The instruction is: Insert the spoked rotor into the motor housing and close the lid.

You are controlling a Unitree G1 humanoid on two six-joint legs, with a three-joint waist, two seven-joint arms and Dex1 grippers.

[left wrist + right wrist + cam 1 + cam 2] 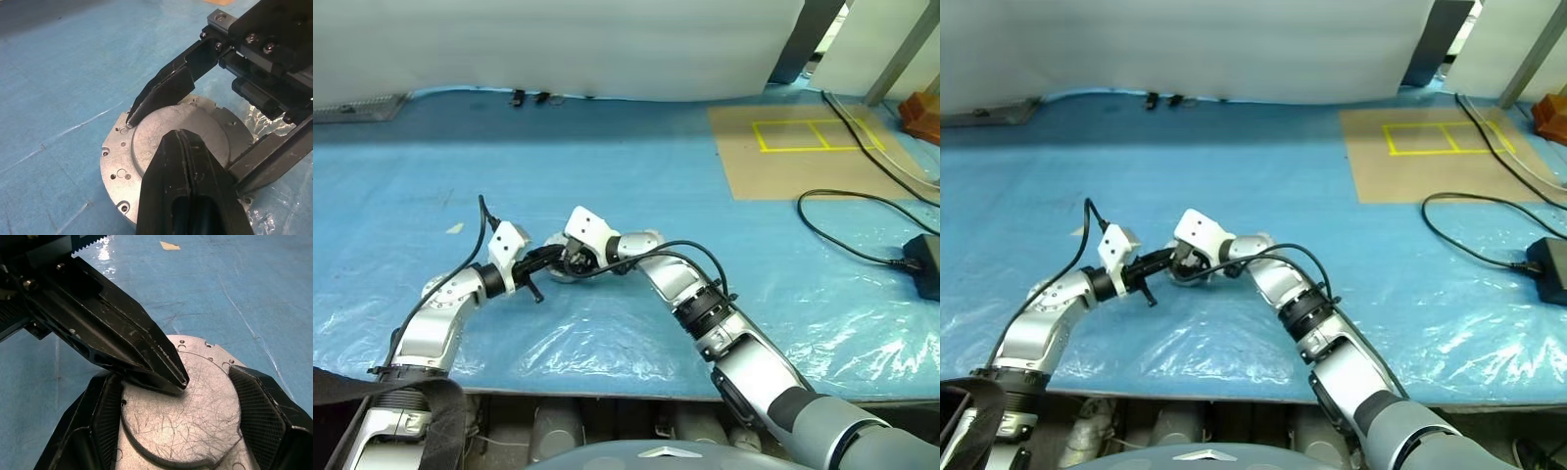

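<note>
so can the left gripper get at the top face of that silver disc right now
Probably yes: the shut left gripper already has its tip on the silver disc's flat top. The right gripper is open around the raised centre, its fingers leaving the face bare.

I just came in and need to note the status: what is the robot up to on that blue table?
Both arms meet over one round silver metal disc lying on the blue plastic-covered table. The right gripper straddles the disc, its two fingers wide apart on opposite sides of the rim. The left gripper, fingers shut together, points its tip down onto the disc's flat, scratched top face. It looks like the lid being seated, though what lies underneath is hidden.
</note>
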